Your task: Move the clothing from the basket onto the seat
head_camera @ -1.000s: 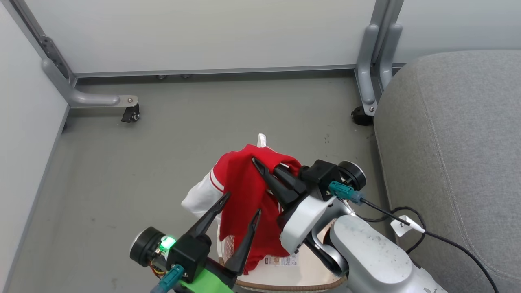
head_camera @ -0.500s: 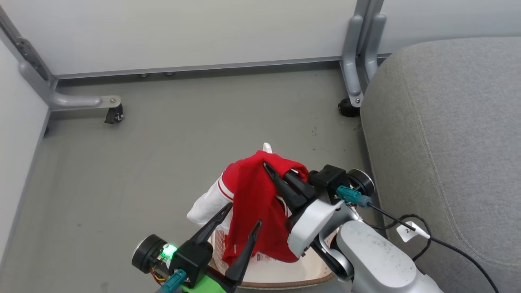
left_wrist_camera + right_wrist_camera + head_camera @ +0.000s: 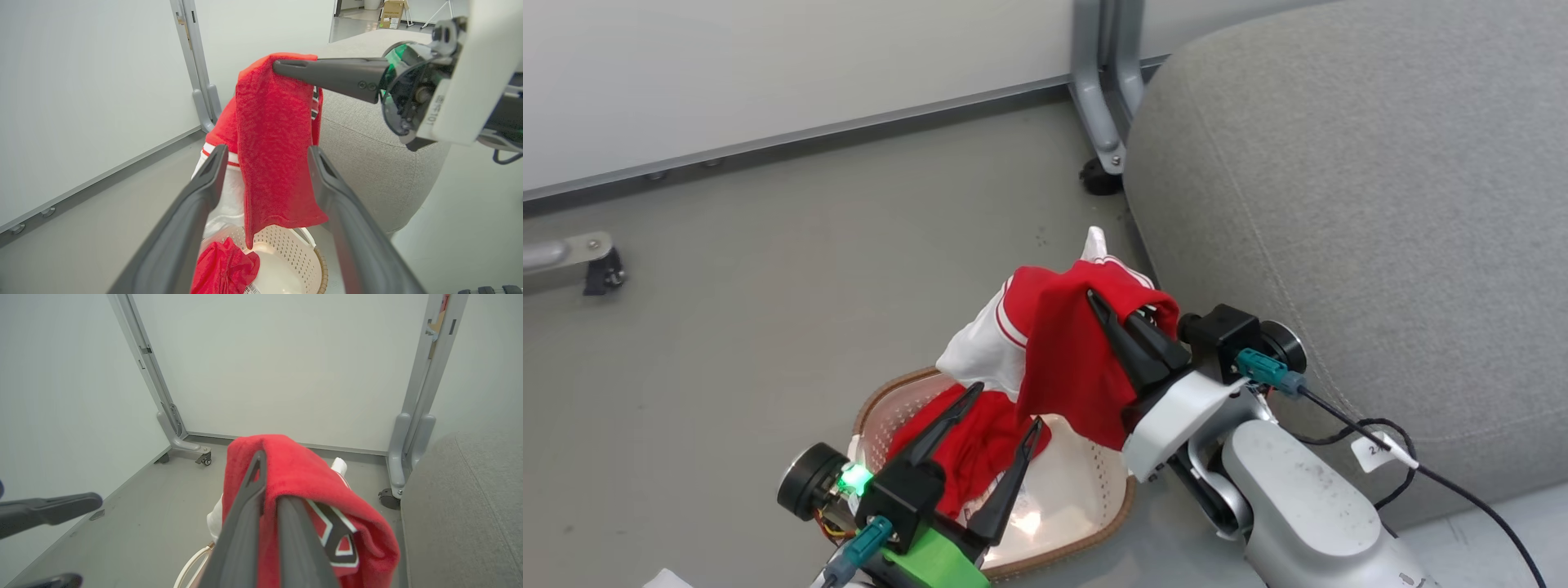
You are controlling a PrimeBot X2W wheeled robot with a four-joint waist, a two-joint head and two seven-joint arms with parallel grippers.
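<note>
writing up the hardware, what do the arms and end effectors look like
Left end effector: two long dark fingers, bright green mount, green light, teal connector. Right end effector: same dark fingers, white housing, teal connector with black cable, pale grey forearm.

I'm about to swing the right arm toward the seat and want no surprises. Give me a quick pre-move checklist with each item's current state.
1. Grip: ok. The right gripper is shut on the jersey, which drapes over it.
2. Lift: cannot tell. The jersey's lower edge overlaps the basket in the head and left wrist views.
3. Other arm: cannot tell. The left gripper is open, and the jersey hangs between its fingers in the left wrist view; contact is unclear.
4. Landing spot: ok. The part of the seat in view is bare.
5. Basket emptied: not ok. A second garment lies inside.
</note>
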